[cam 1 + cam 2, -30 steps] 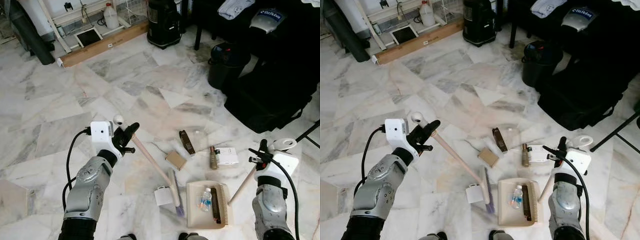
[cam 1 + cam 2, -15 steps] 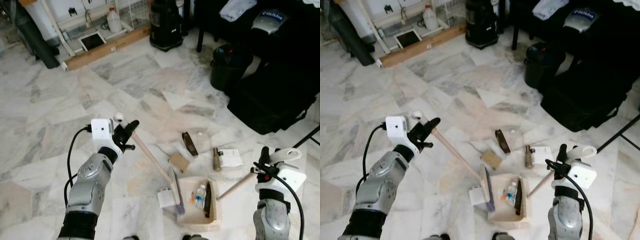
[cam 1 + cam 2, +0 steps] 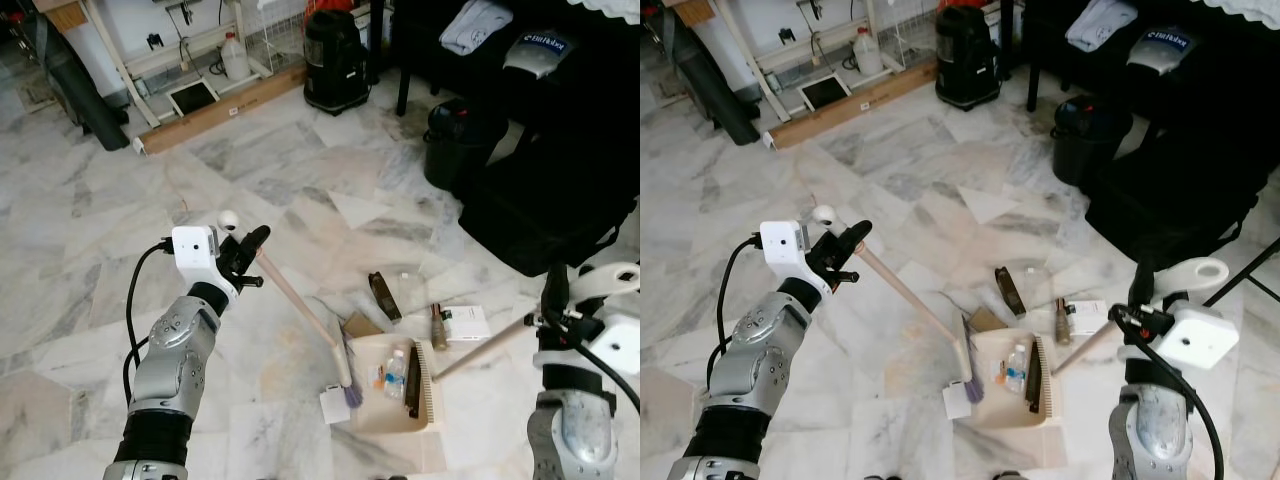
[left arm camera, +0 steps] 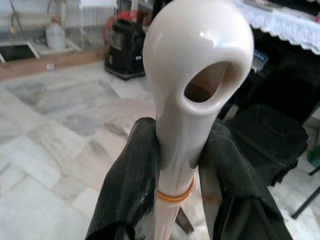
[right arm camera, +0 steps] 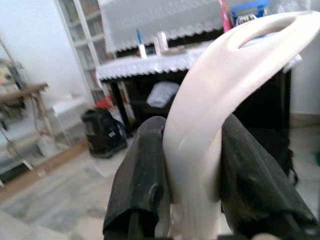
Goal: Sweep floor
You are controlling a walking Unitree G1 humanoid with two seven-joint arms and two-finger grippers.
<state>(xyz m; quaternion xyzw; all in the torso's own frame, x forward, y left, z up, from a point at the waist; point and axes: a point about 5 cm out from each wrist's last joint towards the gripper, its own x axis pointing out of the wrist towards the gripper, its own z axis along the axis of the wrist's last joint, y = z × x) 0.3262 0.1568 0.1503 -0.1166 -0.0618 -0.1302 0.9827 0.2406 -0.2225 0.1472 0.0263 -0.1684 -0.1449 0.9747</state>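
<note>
My left gripper (image 3: pixel 243 257) is shut on the top of a cream broom handle (image 3: pixel 296 310); its black fingers (image 4: pixel 131 185) clamp the shaft just under the looped end. The broom head (image 3: pixel 346 372) rests on the marble floor against the left rim of a beige dustpan (image 3: pixel 375 412). In the pan lie a small clear bottle (image 3: pixel 395 374), a dark stick-like piece (image 3: pixel 413 368) and small scraps. My right gripper (image 3: pixel 553 318) is shut on the dustpan's long handle (image 3: pixel 483 346), fingers (image 5: pixel 145 180) on both sides of its looped grip.
On the floor beside the pan lie a brown box (image 3: pixel 358 325), a dark flat bar (image 3: pixel 384 296), a small brown bottle (image 3: pixel 438 328), a white card (image 3: pixel 465 322) and a white scrap (image 3: pixel 335 404). Behind are a black bin (image 3: pixel 455 143), black bags (image 3: pixel 550 190), a vacuum (image 3: pixel 335 62) and a wooden plank (image 3: pixel 220 108).
The camera has tilted up. The dustpan has slid left, up against the broom head, its handle raised higher with the right gripper. The broom head has moved only a little.
</note>
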